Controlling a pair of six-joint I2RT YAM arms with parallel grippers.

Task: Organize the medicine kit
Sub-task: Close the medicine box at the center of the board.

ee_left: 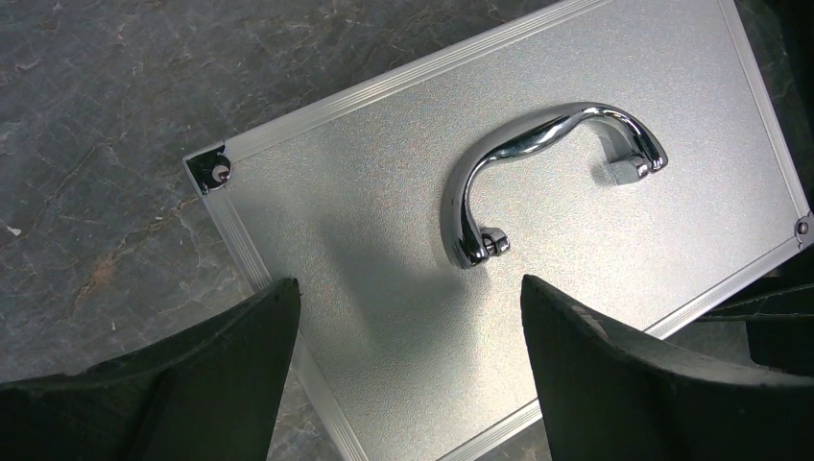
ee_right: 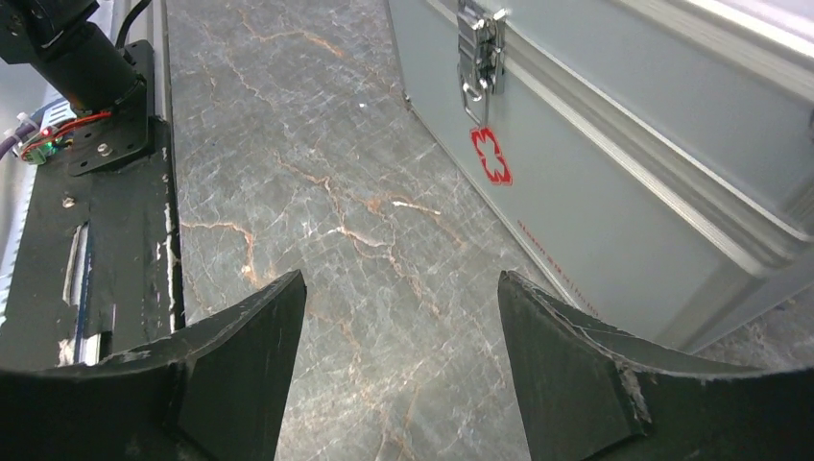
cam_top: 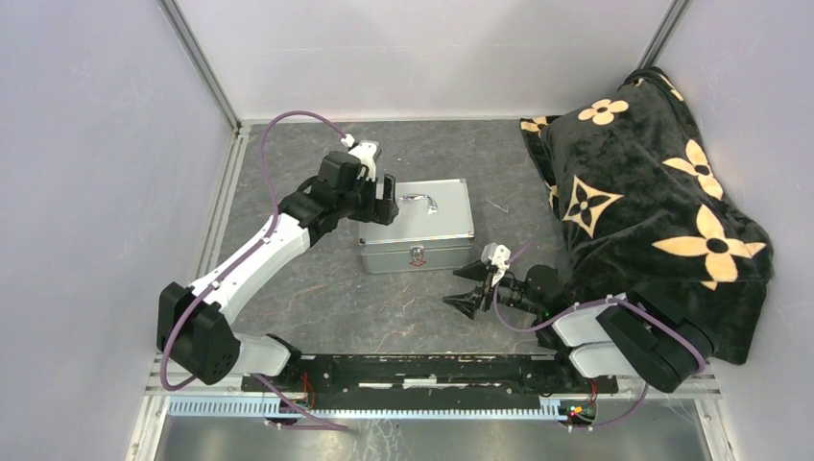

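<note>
The medicine kit [cam_top: 422,235] is a silver-grey metal case lying shut in the middle of the table, with a chrome lid handle [cam_top: 423,201] and a front latch [cam_top: 417,252]. My left gripper [cam_top: 382,199] hangs open over the lid's left end; in the left wrist view the lid [ee_left: 384,279] and handle [ee_left: 538,163] lie below my gripper [ee_left: 408,288], which holds nothing. My right gripper [cam_top: 467,288] stands open and empty just off the kit's front right corner. The right wrist view has the kit's front wall [ee_right: 614,182], its latch [ee_right: 483,53] and a red cross sticker [ee_right: 490,156] beyond my gripper [ee_right: 400,283].
A black blanket with cream flower prints [cam_top: 653,192] covers a bulky heap at the right side of the table. The arms' black base rail [cam_top: 432,370] runs along the near edge. Grey walls with metal frame posts close the left and back sides.
</note>
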